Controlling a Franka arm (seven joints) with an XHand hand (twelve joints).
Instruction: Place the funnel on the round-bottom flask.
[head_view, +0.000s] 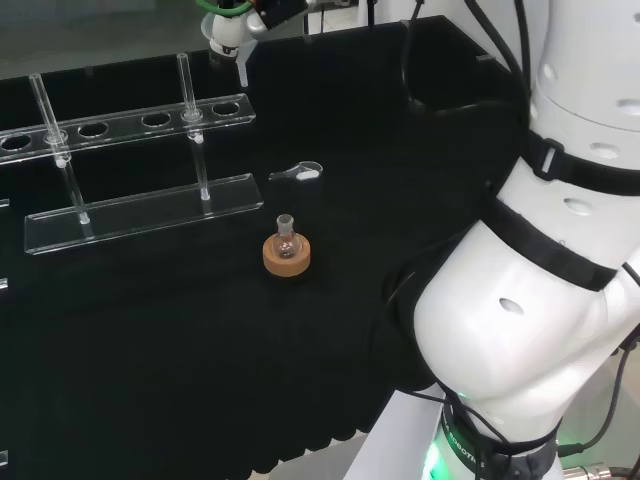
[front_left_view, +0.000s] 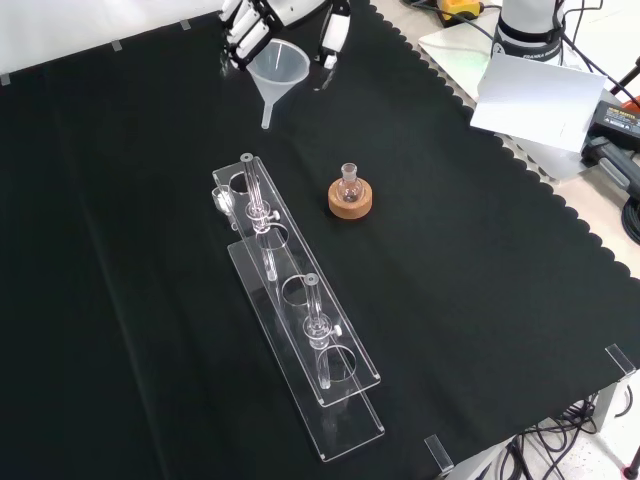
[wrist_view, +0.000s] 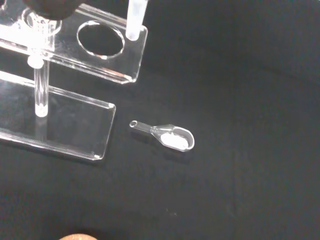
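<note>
The hand (front_left_view: 290, 12) comes in at the top of the front view, its fingers (front_left_view: 243, 32) and thumb curled round the rim of a clear plastic funnel (front_left_view: 276, 68). The funnel hangs upright in the air with its stem (head_view: 241, 72) pointing down. A small round-bottom flask (front_left_view: 349, 182) stands upright on a cork ring (front_left_view: 351, 202) on the black cloth, and its neck is open. In the head view the hand (head_view: 228, 24) and funnel are well beyond the flask (head_view: 286, 238), slightly to its left. In the wrist view the funnel stem (wrist_view: 135, 20) hangs over the rack end.
A clear acrylic test-tube rack (front_left_view: 295, 310) with two glass tubes lies left of the flask in the front view. A small clear scoop (head_view: 300, 172) holding white powder lies just off the end of the rack. The arm's white links (head_view: 540, 300) stand at the right of the head view.
</note>
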